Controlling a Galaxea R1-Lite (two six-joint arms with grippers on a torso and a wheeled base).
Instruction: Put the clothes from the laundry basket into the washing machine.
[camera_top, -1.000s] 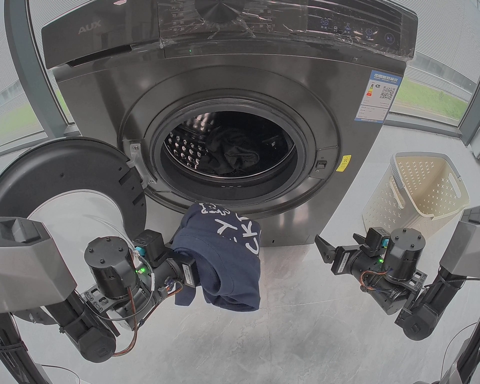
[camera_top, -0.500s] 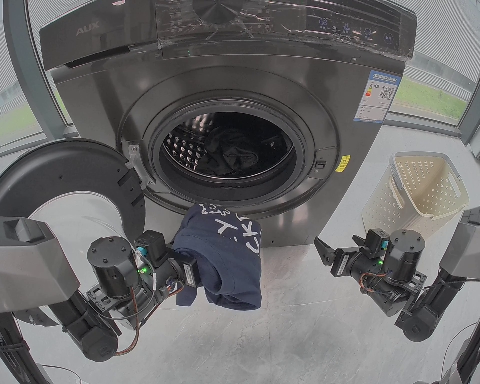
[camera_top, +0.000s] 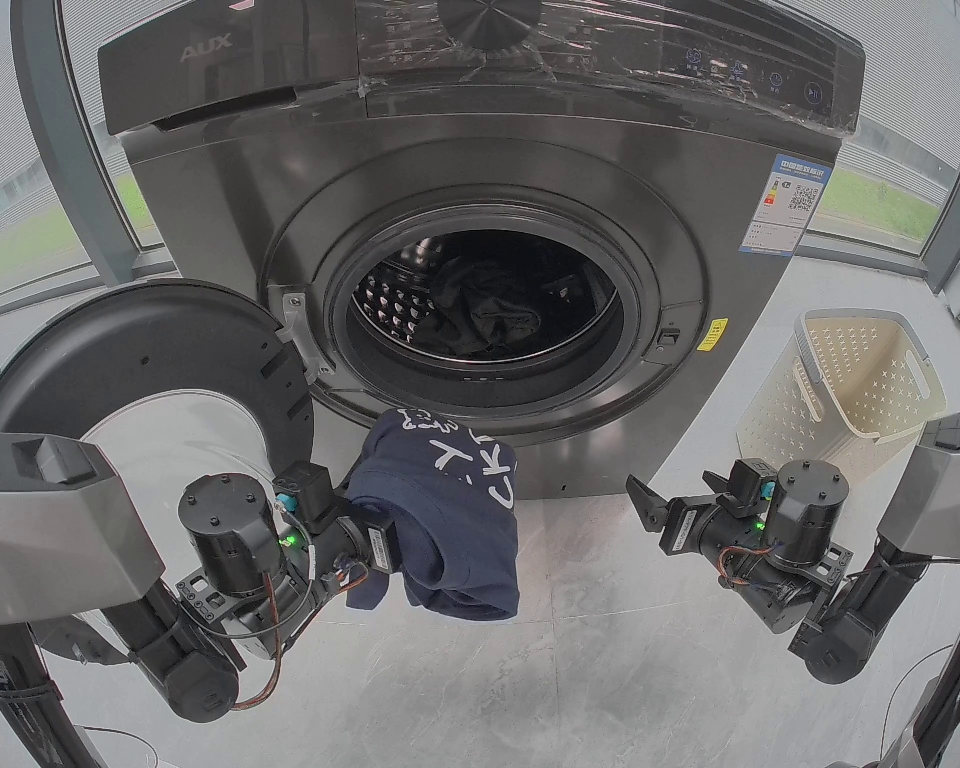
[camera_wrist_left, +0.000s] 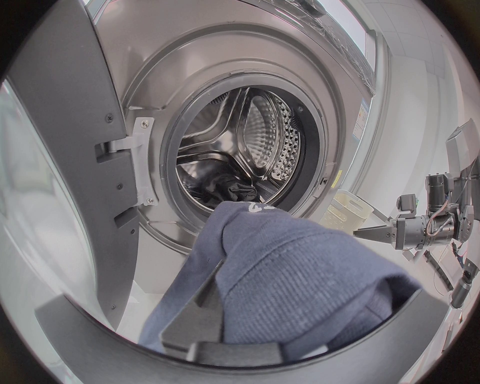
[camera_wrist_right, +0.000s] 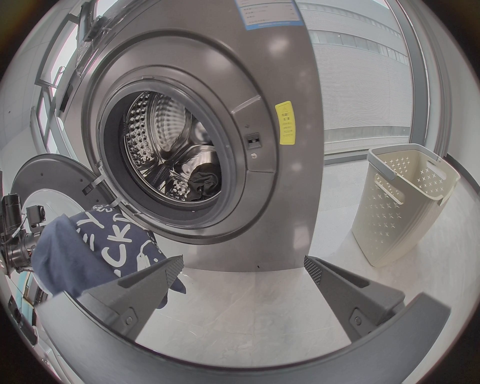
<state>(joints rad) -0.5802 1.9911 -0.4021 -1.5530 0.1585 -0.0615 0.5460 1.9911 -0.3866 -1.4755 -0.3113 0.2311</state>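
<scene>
Between the fingers of the left gripper a navy garment with white lettering is clamped. Only one dark finger is seen in the left wrist view, as the other is covered by the cloth. The navy garment is draped over the gripper and hangs in folds clear of the floor. It is held low, just in front of the washing machine and below the lower rim of the drum opening. Whether the cloth touches the front panel cannot be told.

The fingers of the right gripper are held wide apart with nothing between them. This gripper is positioned above the floor to the right of the navy garment, well apart from it, and is pointed toward the lower right part of the machine front.

Inside the drum a dark garment is seen lying in a crumpled heap on the perforated steel wall. The round door is swung fully open on its hinge toward the robot's left, with its inner face turned toward the robot.

The laundry basket, cream-coloured with perforated walls and side handles, is set on the floor to the right of the machine, near its side panel and beyond the right arm.
</scene>
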